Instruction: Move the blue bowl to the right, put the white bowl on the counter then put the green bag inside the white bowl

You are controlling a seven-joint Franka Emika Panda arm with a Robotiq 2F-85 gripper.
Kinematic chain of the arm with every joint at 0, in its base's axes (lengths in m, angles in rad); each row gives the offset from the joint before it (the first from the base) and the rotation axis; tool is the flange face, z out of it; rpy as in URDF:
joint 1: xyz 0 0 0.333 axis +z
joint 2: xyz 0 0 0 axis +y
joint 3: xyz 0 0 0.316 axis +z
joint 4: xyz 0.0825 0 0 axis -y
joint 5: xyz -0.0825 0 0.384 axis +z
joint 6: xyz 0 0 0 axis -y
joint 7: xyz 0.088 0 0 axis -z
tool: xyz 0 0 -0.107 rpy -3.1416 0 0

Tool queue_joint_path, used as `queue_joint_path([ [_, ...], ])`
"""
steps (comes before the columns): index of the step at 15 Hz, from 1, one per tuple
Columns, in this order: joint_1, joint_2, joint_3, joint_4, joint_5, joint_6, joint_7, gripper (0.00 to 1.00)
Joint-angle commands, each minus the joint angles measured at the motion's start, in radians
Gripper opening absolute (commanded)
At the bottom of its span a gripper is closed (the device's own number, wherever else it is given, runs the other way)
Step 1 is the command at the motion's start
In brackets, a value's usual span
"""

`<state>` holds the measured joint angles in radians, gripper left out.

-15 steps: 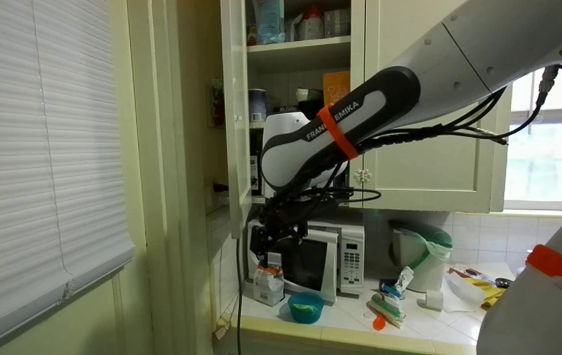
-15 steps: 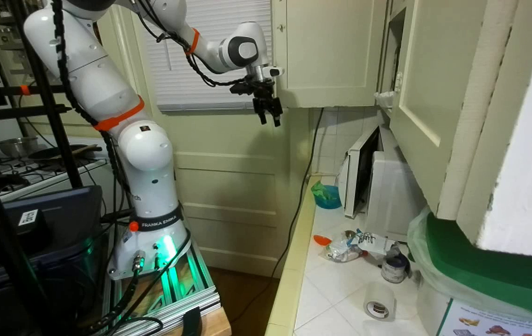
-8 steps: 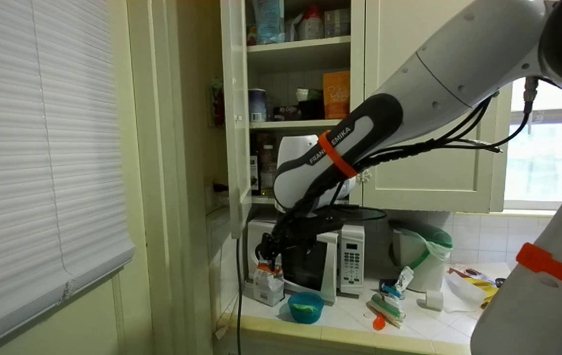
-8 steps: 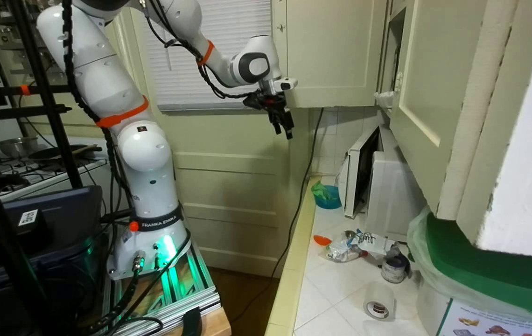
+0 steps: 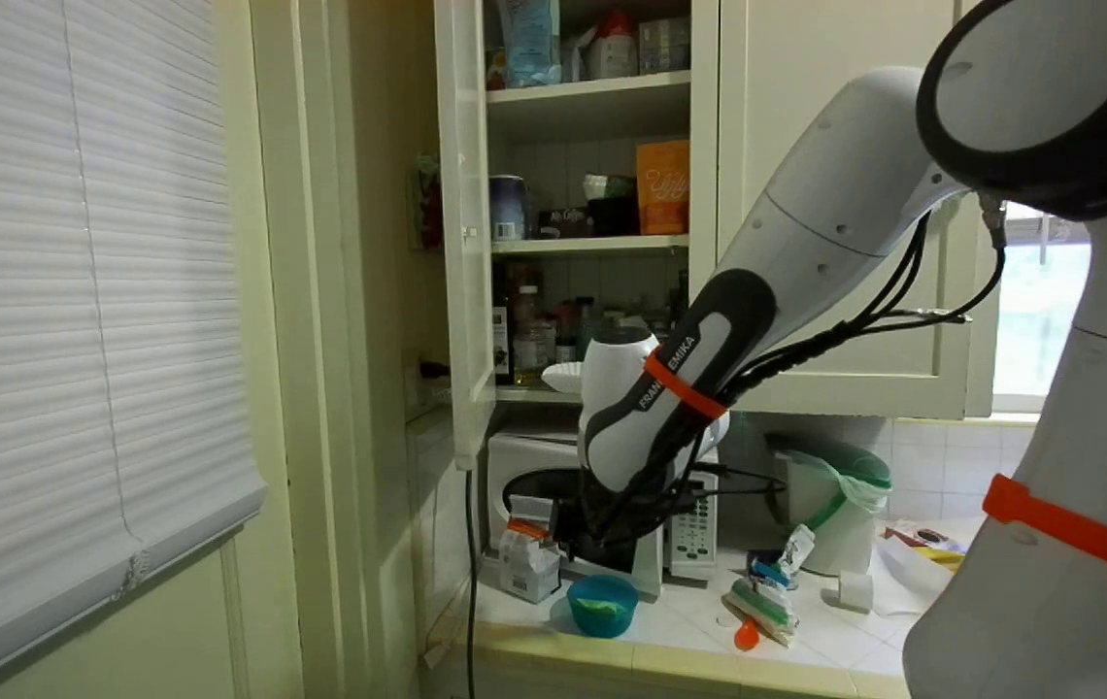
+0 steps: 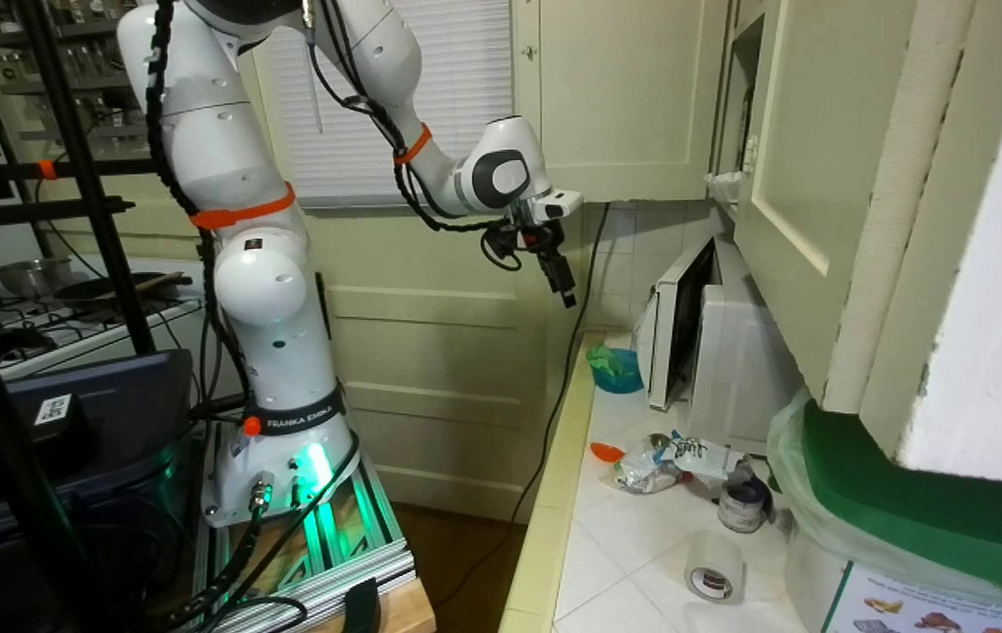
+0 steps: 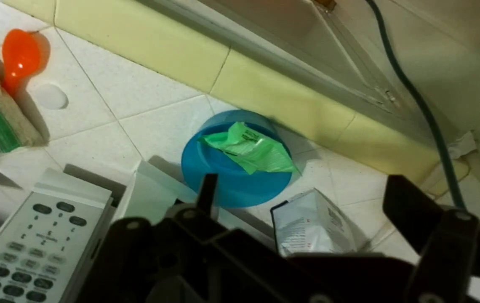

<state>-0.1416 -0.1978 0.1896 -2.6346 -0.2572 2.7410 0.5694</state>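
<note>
With my tool spread and empty, I'd pinch the blue bowl, just in front of the microwave, by its bare microwave-side rim: likely light, stiff and slick, wall thickness unclear from here, the green bag inside soft.

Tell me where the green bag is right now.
The green bag is in the blue bowl, near the wrist view's centre, with the white packet at the bowl's lower right.

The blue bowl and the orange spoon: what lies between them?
In the wrist view, a white disc near the orange spoon, then white counter to the blue bowl.
</note>
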Motion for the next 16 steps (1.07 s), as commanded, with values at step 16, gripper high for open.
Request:
queue_joint_path([
  [16,0.004,0.262,-0.159,0.114,0.032,0.060,0.085,1.00],
])
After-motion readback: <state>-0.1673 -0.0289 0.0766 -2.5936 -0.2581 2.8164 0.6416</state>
